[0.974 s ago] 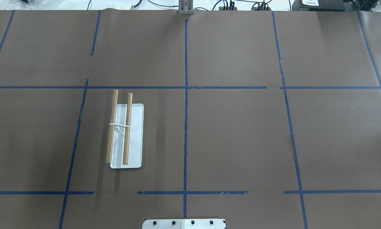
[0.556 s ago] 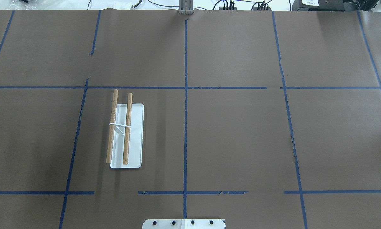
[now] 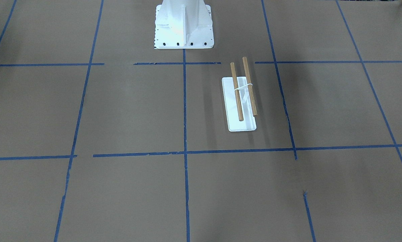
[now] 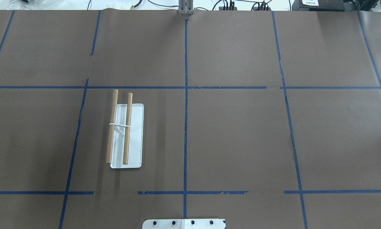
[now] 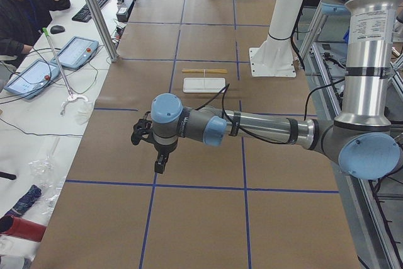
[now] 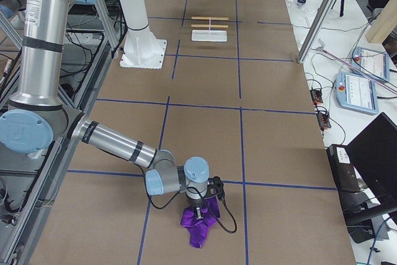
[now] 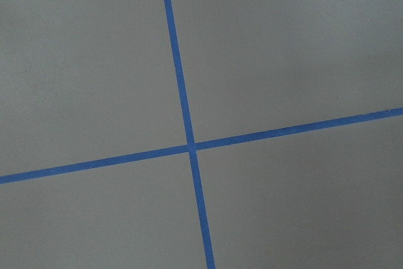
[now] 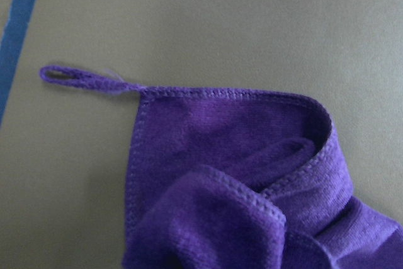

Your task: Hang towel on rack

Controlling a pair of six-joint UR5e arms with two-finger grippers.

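Observation:
The rack [image 4: 125, 133] has a flat white base and two parallel wooden dowels. It stands left of centre in the overhead view and also shows in the front view [image 3: 242, 102]. The purple towel [image 6: 197, 229] lies crumpled on the brown table at the robot's right end, far from the rack. Its hanging loop [image 8: 66, 77] lies flat. My right gripper [image 6: 200, 211] points down right at the towel; I cannot tell if it is open or shut. My left gripper [image 5: 160, 165] hovers above the table at the left end, well away from the rack; its state is unclear.
The big white bolted pedestal [image 3: 184, 27] stands at the robot's side of the table. Blue tape lines [image 7: 189, 146] grid the brown surface. An operator [image 5: 25, 4] sits beside tablets at the far edge. A metal post [image 6: 322, 17] rises near that edge.

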